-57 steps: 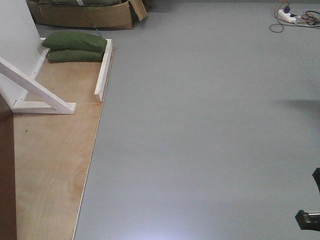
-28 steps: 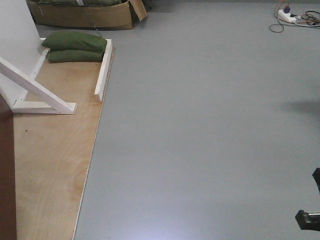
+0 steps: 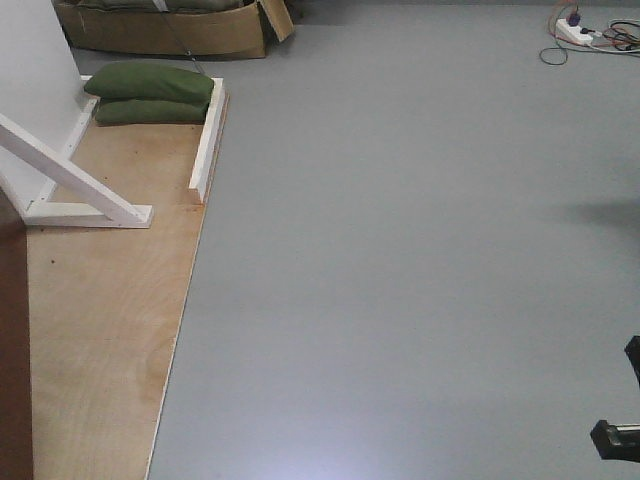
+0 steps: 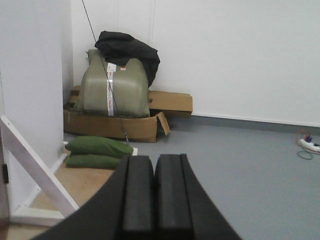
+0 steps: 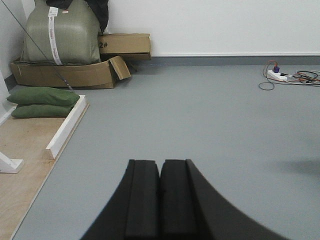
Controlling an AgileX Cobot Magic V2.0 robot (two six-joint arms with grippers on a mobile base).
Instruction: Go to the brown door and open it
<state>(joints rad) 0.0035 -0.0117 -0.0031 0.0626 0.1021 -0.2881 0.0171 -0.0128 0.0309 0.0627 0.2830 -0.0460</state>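
Where the brown door is: only a thin, dark red-brown strip of the brown door (image 3: pixel 12 350) shows, low at the far left edge of the front view; its handle is not in view.
Left gripper: the left gripper (image 4: pixel 154 200) has its two black pads pressed together with nothing between them; it points at the bags and box, not at the door.
Right gripper: the right gripper (image 5: pixel 160 200) is closed the same way and holds nothing; both are likely kept shut so they do not bump things on the drive.
Step now: the drive to the door looks not yet done; the robot seems to need a turn to its left.
Wooden board: the wooden board (image 3: pixel 100 330) lies flat by the door; its long straight edge meets the grey floor (image 3: pixel 400 250).
White brace: the white brace (image 3: pixel 75 175) leans up to the white panel (image 3: pixel 35 80), most likely to keep it standing; its foot rests on the board.
Green bags: two green bags (image 3: pixel 150 95) lie stacked at the board's far end; they may be weights.
Open room: the floor is wide to the right; the cardboard box (image 3: pixel 170 30) and the cables (image 3: pixel 585 30) are well apart, at the far side.
Watch out: the board's edge and the brace foot could catch a wheel.
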